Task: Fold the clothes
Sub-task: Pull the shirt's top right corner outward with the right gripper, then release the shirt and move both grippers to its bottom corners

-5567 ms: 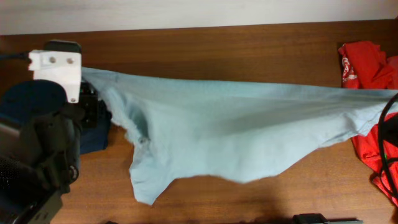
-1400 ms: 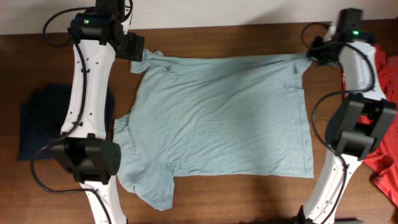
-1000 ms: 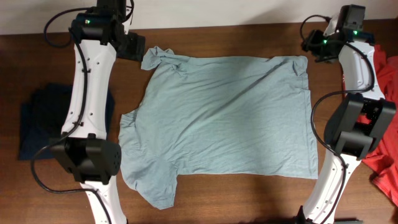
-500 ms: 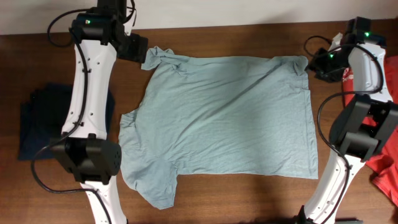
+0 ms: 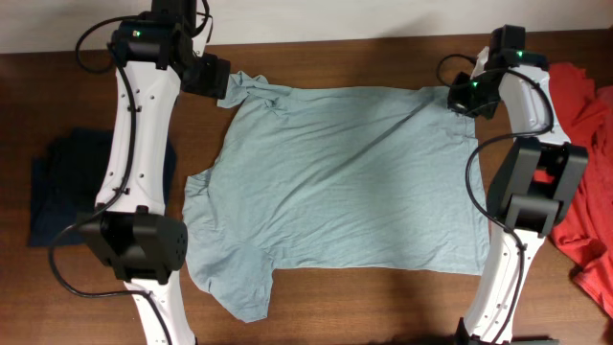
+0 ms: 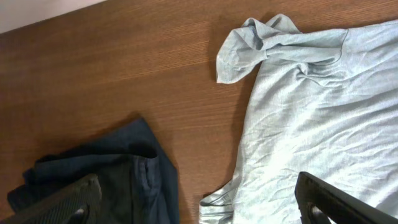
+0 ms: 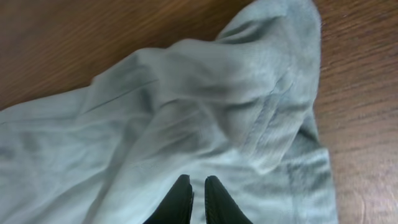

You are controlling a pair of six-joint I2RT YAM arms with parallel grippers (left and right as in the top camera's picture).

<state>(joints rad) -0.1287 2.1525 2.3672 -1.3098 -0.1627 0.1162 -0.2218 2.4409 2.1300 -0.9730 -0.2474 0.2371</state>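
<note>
Pale grey-blue cloth covers the middle of the brown worktop (image 5: 383, 307): a short-sleeved T-shirt (image 5: 345, 182) lies spread nearly flat, which suits a first fold, though its far-left corner is crumpled. The left tool (image 6: 198, 183) hovers above that crumpled corner with its fingers wide apart and holding nothing, likely placed to pick the corner up. The right tool (image 7: 198, 186) sits at the shirt's far-right corner, its fingers drawn almost together over a bunched ridge of fabric; whether any cloth is pinched between them cannot be told. A dark navy garment (image 5: 53, 192) lies off to the left and a red shirt (image 5: 579, 105) to the right, both apart from the work.
</note>
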